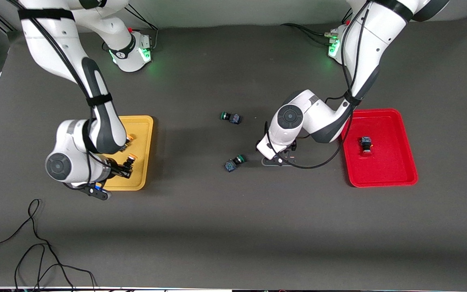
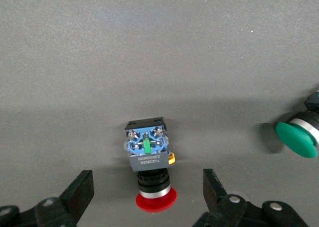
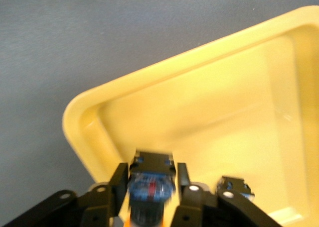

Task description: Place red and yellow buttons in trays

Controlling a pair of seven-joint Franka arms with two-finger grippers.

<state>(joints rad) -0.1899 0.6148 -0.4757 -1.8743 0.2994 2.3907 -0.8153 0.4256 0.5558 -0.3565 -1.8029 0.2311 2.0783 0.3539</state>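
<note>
My right gripper (image 1: 128,164) is over the yellow tray (image 1: 142,134) and shut on a yellow button (image 1: 131,158); in the right wrist view the fingers (image 3: 118,184) clamp its dark body (image 3: 151,179) above the tray (image 3: 209,102). A second yellow button (image 1: 129,140) lies in that tray and also shows in the right wrist view (image 3: 234,184). My left gripper (image 1: 284,154) is low over the table, open, its fingers (image 2: 79,192) either side of a red button (image 2: 149,162) lying on the mat. Another red button (image 1: 366,145) lies in the red tray (image 1: 387,162).
Two green-capped buttons lie mid-table: one (image 1: 230,117) nearer the robots' bases, one (image 1: 234,162) beside my left gripper, its cap showing in the left wrist view (image 2: 299,137). A loose black cable (image 1: 35,243) lies near the front edge at the right arm's end.
</note>
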